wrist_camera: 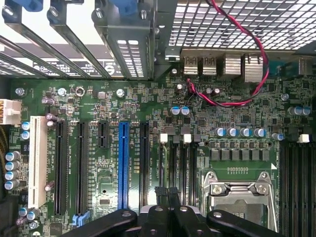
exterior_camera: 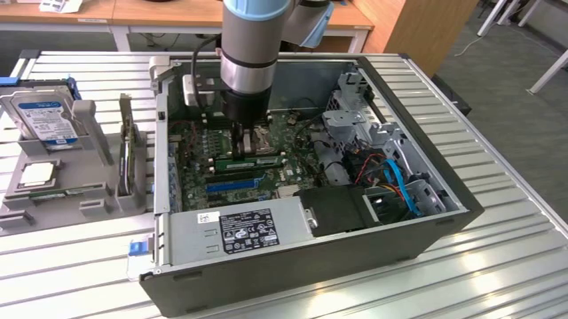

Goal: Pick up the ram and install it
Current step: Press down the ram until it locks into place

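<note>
In the exterior view the ram, a thin green stick, stands along the memory slots of the motherboard, beside the CPU socket. My gripper reaches down into the open computer case, just behind the ram. In the wrist view the gripper is shut, its black fingertips pressed together with nothing visible between them. They hover over the black memory slots next to the CPU socket. Whether the fingers touch the ram cannot be told.
A grey holder at the exterior view's left carries a silver hard drive, a processor chip and an upright card. Inside the case are a power supply, drive cages, blue cables and red-black wires.
</note>
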